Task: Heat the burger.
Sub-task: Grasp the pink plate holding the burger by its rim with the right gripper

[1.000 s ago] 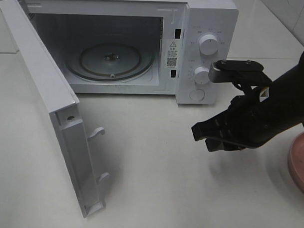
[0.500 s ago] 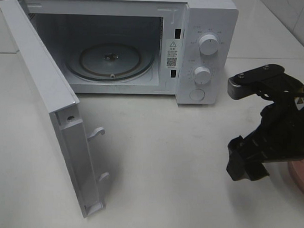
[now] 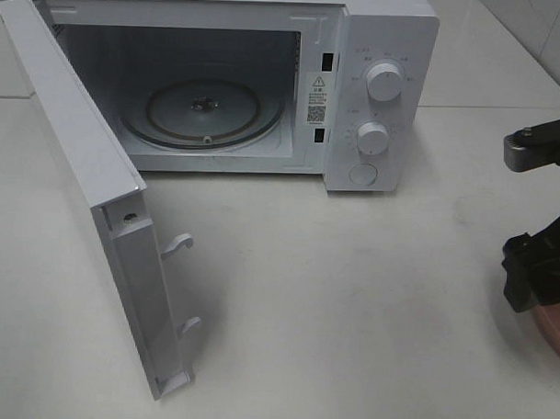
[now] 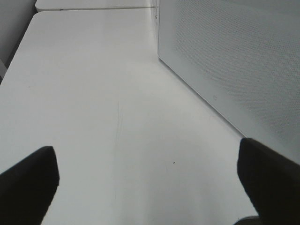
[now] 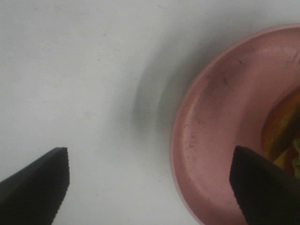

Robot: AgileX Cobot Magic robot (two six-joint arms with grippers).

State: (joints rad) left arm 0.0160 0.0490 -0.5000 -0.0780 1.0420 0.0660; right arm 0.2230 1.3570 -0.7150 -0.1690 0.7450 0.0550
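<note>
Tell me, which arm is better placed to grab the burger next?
The right one, most likely. The right gripper, open, hangs at the edge of the pink plate, where a bit of the burger shows. The left gripper, also open, sits beside the microwave, with no burger in its view.

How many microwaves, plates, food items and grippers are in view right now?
Microwave: 1
Pink plate: 1
Burger: 1 (only an edge shows, on the plate)
Grippers: 2, the left gripper and the right gripper, both open
Total: 5
</note>
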